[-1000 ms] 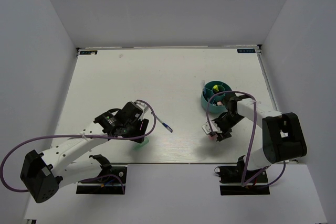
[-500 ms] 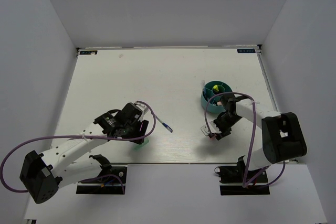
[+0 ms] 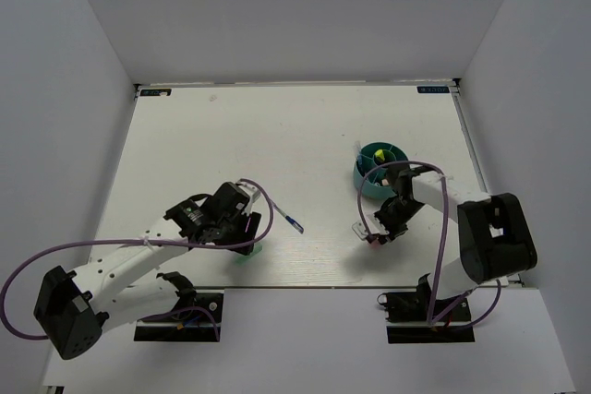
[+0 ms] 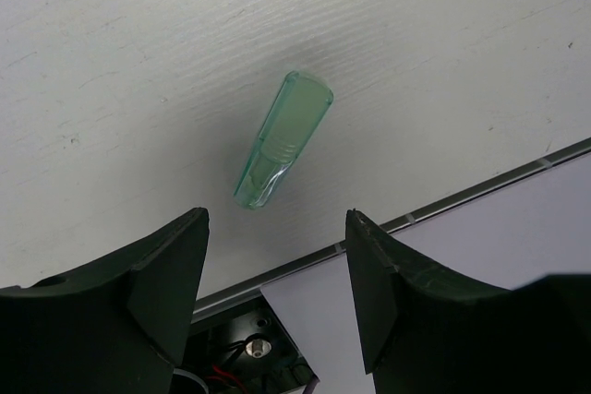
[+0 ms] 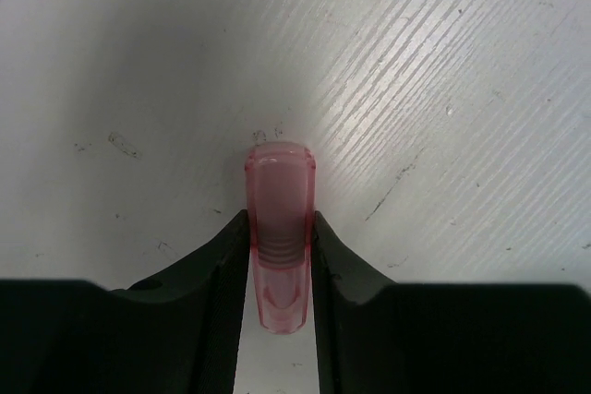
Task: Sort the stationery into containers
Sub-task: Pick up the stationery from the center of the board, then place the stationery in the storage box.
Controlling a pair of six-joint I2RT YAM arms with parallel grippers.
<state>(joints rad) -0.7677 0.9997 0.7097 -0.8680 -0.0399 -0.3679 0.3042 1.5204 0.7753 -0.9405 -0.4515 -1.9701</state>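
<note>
Right gripper (image 5: pixel 280 224) pinches the pink piece (image 5: pixel 279 177) squarely; recommend a vertical lift before crossing to the teal tub (image 3: pixel 361 175), while the left gripper (image 4: pixel 275 256) hangs spread over the mint-green piece (image 4: pixel 283 140).

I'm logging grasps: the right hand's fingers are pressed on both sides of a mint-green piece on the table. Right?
Only the colour is wrong: the right wrist view shows the right hand with its fingers pressed on both sides of a pink piece on the table.
</note>
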